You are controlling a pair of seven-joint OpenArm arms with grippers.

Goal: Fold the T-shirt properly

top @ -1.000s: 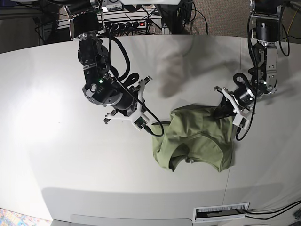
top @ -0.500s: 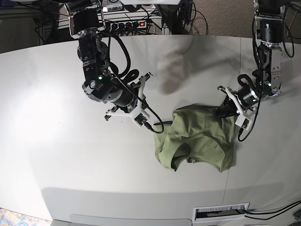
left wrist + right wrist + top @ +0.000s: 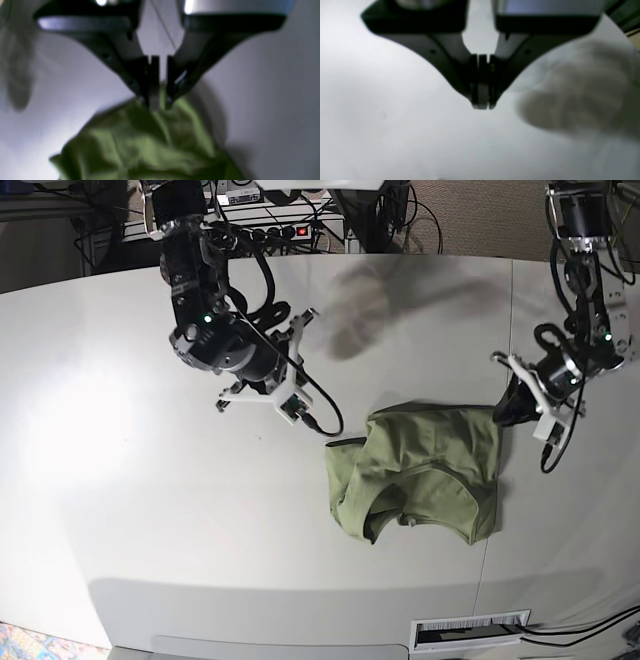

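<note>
T-shirt (image 3: pixel 420 475) lies mid-table (image 3: pixel 150 510), folded into a compact but uneven bundle, collar showing. L gripper (image 3: pixel 157 100) at its far corner, jaws slightly apart, nothing clamped. R gripper (image 3: pixel 482 105) closed, empty, over bare table. Judged mostly done; maybe 1 tidy-up fold left.

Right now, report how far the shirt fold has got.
Done: the T-shirt lies on the table gathered into a compact, rumpled bundle, neckline showing near its front edge. In hand: nothing firmly; the left gripper sits at the bundle's far right corner, jaws slightly apart, while the right gripper is shut over bare table. Left: smoothing and squaring the uneven edges.
</note>
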